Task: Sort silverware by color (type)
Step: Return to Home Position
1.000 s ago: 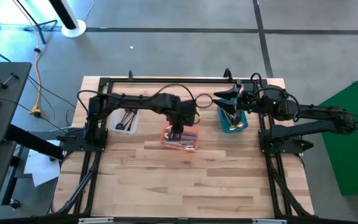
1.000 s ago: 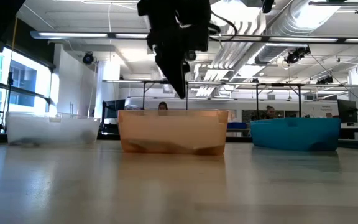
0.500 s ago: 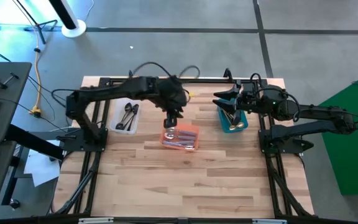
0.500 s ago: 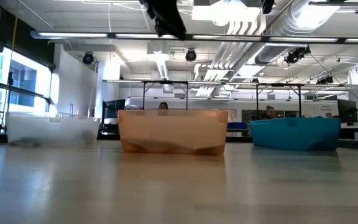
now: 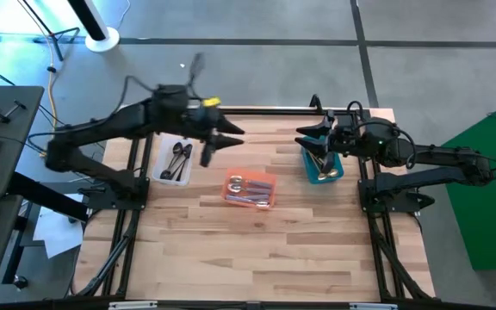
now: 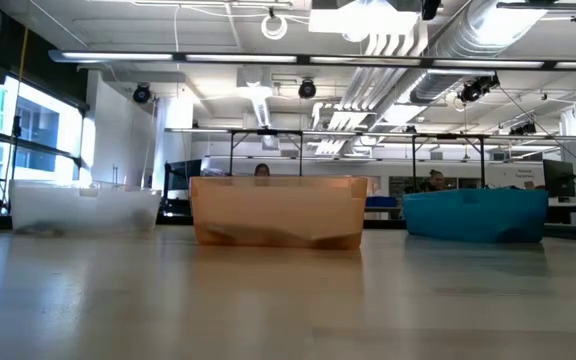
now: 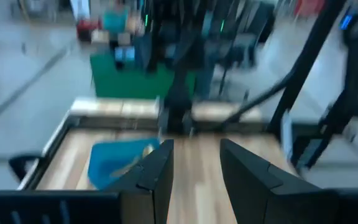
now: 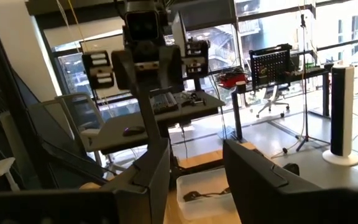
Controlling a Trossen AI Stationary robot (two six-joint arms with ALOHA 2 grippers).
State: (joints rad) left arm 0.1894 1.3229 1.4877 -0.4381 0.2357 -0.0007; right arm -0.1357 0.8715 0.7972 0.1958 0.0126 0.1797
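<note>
- Nearest the front edge of the table (image 5: 257, 250), lavender-handled spoons (image 5: 250, 191) are lying in the orange bin (image 5: 226, 195).
- Farther back, black spoons (image 5: 179, 157) are lying in the clear bin (image 5: 172, 178), and gold spoons (image 5: 319, 166) are lying in the teal bin (image 5: 337, 170).
- The left gripper (image 5: 222, 145) is hanging just beside the clear bin, fingers spread and empty, apart from every spoon.
- The right gripper (image 5: 302, 139) is hovering at the teal bin's far end, fingers parted and gripping nothing, its body covering part of that bin.
- From table height, the bin walls are hiding the spoons, and the number of spoons is hard to make out.
</note>
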